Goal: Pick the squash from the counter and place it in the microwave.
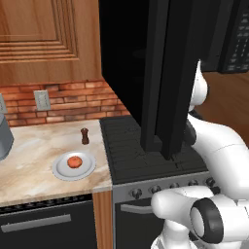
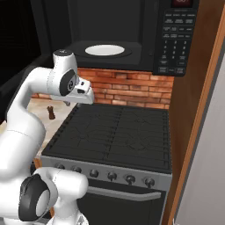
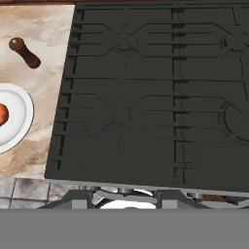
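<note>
Nothing was yet done: the squash (image 1: 74, 161) lay on its plate (image 1: 60, 170) on the counter (image 1: 34, 146), ungrasped; the microwave (image 2: 132, 35) stood open. The tool's state could not be told.

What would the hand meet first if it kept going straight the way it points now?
Most likely the black stove top: the hand view looks nearly straight down onto its grates. The squash on its plate lies off to one side, outside that line.

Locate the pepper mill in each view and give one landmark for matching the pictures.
Left base view: the pepper mill stands on the counter, behind the plate.
Right base view: at left-centre, beside the arm.
Hand view: upper left, above the plate.
Shared landmark: the stove top beside it.
</note>
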